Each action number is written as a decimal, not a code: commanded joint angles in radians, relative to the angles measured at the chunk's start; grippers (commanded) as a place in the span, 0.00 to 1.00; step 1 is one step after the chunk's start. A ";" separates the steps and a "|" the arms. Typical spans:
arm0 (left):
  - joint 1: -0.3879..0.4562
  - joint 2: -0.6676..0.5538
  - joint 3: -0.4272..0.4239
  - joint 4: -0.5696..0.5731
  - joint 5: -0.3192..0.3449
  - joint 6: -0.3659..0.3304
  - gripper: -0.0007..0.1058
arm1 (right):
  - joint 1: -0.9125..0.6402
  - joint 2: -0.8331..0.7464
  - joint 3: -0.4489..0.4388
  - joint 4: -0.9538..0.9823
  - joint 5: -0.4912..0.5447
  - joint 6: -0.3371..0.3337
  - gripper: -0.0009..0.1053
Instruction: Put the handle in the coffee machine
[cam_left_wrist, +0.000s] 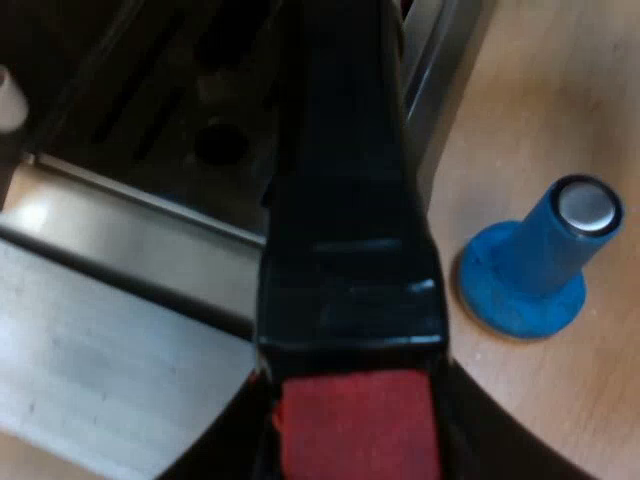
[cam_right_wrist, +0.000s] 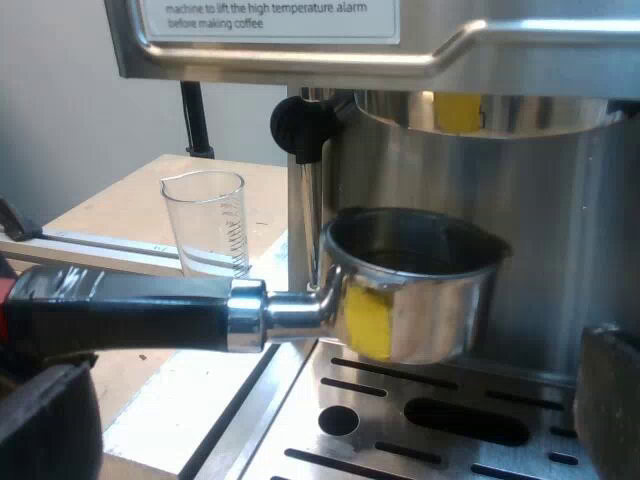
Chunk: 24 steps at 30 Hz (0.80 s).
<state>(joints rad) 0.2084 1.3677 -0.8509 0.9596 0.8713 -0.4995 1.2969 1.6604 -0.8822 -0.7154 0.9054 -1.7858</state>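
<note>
The metal holder (cam_right_wrist: 410, 290) hangs level just above the espresso machine's drip tray (cam_right_wrist: 420, 430), its basket right under the round brew head (cam_right_wrist: 480, 105) and apart from it. Its dark handle (cam_right_wrist: 130, 310) reaches away from the machine. My left gripper (cam_left_wrist: 350, 455) is shut on the handle's red end (cam_left_wrist: 355, 415), with the black handle (cam_left_wrist: 345, 200) stretching ahead over the slotted tray (cam_left_wrist: 180, 110). My right gripper (cam_right_wrist: 328, 410) is open, facing the machine's front with the holder between its wide-spread fingers (cam_right_wrist: 45, 425), and touches nothing.
A blue tamper (cam_left_wrist: 535, 265) stands upright on the wooden table beside the machine's base. A clear measuring glass (cam_right_wrist: 207, 222) stands on the table by the machine's side. The steam wand with its black knob (cam_right_wrist: 300, 125) hangs close beside the holder's basket.
</note>
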 joint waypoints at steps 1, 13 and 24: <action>-0.004 -0.010 -0.011 -0.021 0.127 0.037 0.01 | -0.002 -0.003 -0.001 -0.013 -0.005 -0.013 0.93; -0.004 0.005 -0.011 -0.167 0.160 0.005 0.01 | -0.002 -0.003 -0.001 -0.013 -0.005 -0.013 0.93; -0.061 0.025 -0.026 -0.174 0.158 -0.050 0.01 | -0.002 -0.003 -0.001 -0.002 -0.005 -0.013 0.93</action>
<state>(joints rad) 0.1662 1.4035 -0.8602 0.7852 0.9642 -0.5278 1.2969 1.6604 -0.8822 -0.7154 0.9043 -1.7858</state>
